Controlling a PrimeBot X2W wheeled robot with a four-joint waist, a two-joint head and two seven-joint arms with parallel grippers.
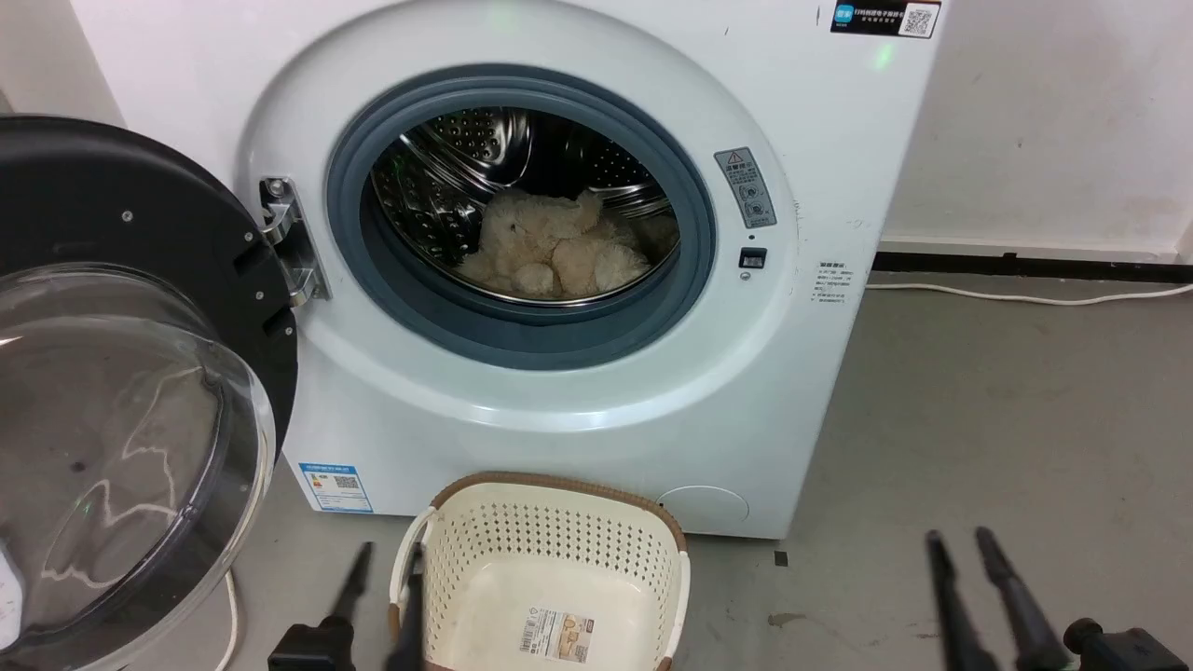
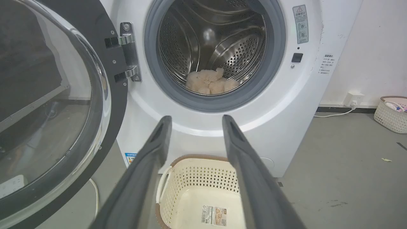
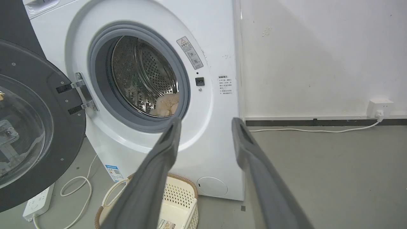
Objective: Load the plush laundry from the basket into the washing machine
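The plush laundry (image 1: pixel 555 250) is seen inside the washing machine (image 1: pixel 764 391), at 12 o'clock from the basket (image 1: pixel 559 485). The left gripper (image 1: pixel 390 554) and right gripper (image 1: pixel 958 538) are spread, nothing held. Loading is judged finished, and only a retreat is needed.

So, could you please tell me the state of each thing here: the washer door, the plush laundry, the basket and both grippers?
washing machine door: open, swung out to the left.
plush laundry: inside the drum, lying at its bottom.
basket: upright on the floor, empty.
left gripper: open, holding nothing.
right gripper: open, holding nothing.
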